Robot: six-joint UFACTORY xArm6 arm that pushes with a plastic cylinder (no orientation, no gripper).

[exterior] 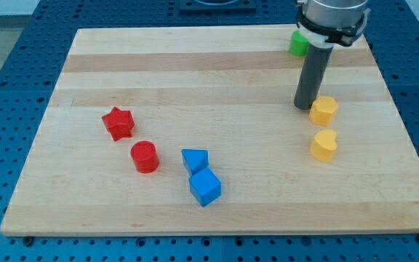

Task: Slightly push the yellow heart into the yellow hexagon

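Now my tip (304, 107) sits on the pale wooden bench (217, 80), touching or just beside the left edge of the yellow hexagon block (324, 109). No tool here, only a dark rod holding nothing. The yellow heart block (324, 145) lies just nearer, a small gap apart. Far behind the rod peeks a green block (298, 44), its shape unclear.

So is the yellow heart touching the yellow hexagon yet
Not yet. A strip of bare board separates the yellow heart from the yellow hexagon; my tip is beside the hexagon.
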